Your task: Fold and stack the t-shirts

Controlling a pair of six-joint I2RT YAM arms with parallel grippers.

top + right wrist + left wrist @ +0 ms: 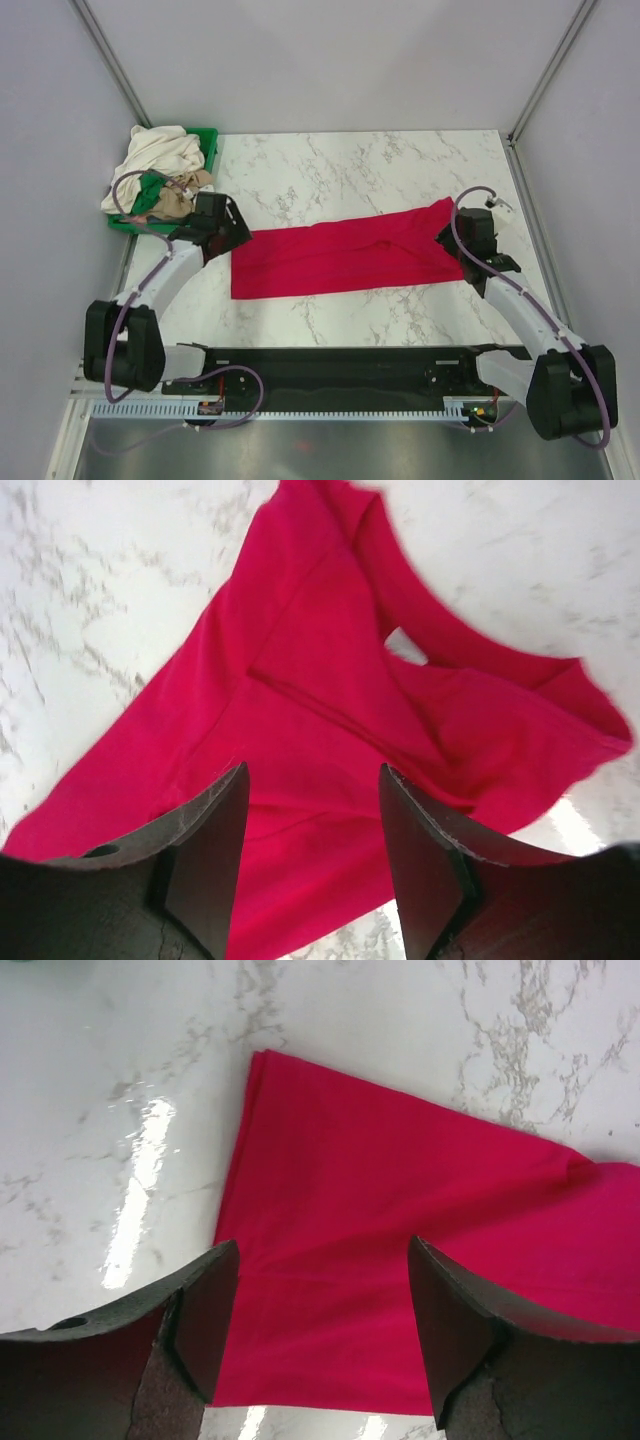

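Red shirt (pixel 340 255) lies as a long folded band across the marble tabletop (pixel 350 170), flat at its left end, rumpled with sleeve and neck folds at its right end. Left claw (pixel 322 1260) over the shirt's left end, fingers spread, nothing between them. Right claw (pixel 312 780) over the shirt's right end, likewise spread and empty. Beyond the shirt's left end, farther back: green tray (pixel 208 140) heaped with cream shirt (pixel 160 155) and tan shirt (pixel 190 190)

Bright even light, glare on marble table (pixel 140 1175), soft shadows
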